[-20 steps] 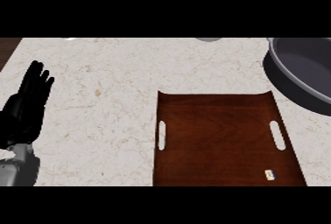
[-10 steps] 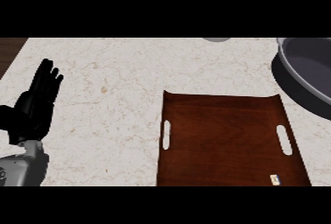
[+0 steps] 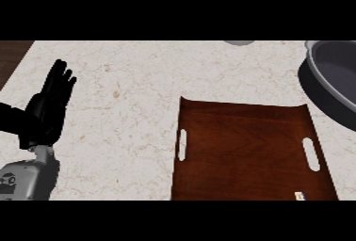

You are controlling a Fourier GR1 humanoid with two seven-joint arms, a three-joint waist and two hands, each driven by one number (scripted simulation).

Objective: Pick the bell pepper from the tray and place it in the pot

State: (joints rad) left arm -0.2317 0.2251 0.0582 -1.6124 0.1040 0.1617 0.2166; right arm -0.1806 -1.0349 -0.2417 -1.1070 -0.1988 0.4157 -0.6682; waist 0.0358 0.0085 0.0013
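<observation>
A pale speckled counter point(image 3: 125, 117) fills most of the head view. On it, toward the lower right, a dark brown wooden tray point(image 3: 243, 150) is laid flat — it serves here as the landmark. A slot handle is cut near each of its short sides, and a small pale tag point(image 3: 300, 196) is seen at its lower right corner. No bell pepper can be seen on the tray's visible surface or anywhere else in view. Above and to the right of the tray, a grey pot point(image 3: 334, 70) is cut off by the right edge; its inside is only partly shown. Well to the left of the tray, the left hand point(image 3: 49, 113) is held upright with fingers straight and released, grasping nothing — it rests near the left edge. The right hand is not shown. A small grey object point(image 3: 238, 42) is cut off at the counter's far edge, above the tray.
</observation>
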